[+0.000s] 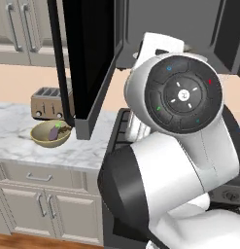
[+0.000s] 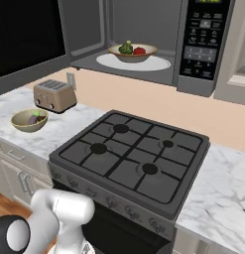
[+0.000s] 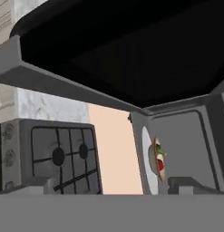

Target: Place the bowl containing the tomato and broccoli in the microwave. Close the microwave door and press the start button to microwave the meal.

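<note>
The gripper [image 3: 106,186] shows in the hand view as two small dark finger tips [image 3: 34,183] set far apart with nothing between them, so the hand is released and empty. That view is rolled on its side. Directly ahead and above the tips hangs the big flat black microwave door [image 3: 127,54], swung open, its grey edge slanting across with open air beneath it. Past the tips on one side lies the dark grated stove top [image 3: 63,156]; a strip of peach wall separates it from the large dark grey microwave [image 2: 144,34].

The white arm is folded high in front of the left base camera, its large round joint hiding much of the stove and the microwave's front.

Farther in, the shallow tan-rimmed bowl [image 2: 132,51] sits on the flat white round plate [image 2: 156,63] inside the cavity, holding the small red tomato [image 2: 139,50] and the dark green broccoli floret [image 2: 126,47]. In the hand view the bowl appears edge-on and small.
</note>
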Available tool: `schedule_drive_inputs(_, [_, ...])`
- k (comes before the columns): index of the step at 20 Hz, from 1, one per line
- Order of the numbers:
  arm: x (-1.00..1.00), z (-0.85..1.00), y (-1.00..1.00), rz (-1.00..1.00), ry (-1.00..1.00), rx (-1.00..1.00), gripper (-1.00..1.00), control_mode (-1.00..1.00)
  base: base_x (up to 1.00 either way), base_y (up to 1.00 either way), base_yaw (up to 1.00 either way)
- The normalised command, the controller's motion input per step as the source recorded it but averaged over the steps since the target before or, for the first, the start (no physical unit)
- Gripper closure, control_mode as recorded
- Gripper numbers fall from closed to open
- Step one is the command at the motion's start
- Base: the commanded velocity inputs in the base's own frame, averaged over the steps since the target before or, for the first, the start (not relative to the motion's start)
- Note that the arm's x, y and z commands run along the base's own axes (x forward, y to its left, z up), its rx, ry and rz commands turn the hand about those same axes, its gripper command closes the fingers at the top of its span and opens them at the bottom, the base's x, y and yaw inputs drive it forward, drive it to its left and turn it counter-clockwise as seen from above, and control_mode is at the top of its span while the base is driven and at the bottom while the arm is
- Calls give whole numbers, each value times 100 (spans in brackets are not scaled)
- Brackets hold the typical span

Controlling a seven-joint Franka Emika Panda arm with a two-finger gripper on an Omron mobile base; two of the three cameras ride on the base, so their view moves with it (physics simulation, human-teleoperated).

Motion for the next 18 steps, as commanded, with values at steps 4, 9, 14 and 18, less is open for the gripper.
schedule_drive_inputs(4, [-12,0,78,2,0,-24,-100,-100,0,0,0])
schedule_drive_inputs(9, [-5,0,73,0,0,-21,-100,-100,0,0,0])
schedule_drive_inputs(14, [-7,-9,69,0,-7,-17,-100,-100,0,0,0])
schedule_drive_inputs(18, [0,-45,50,2,-26,-12,-100,-100,0,0,0])
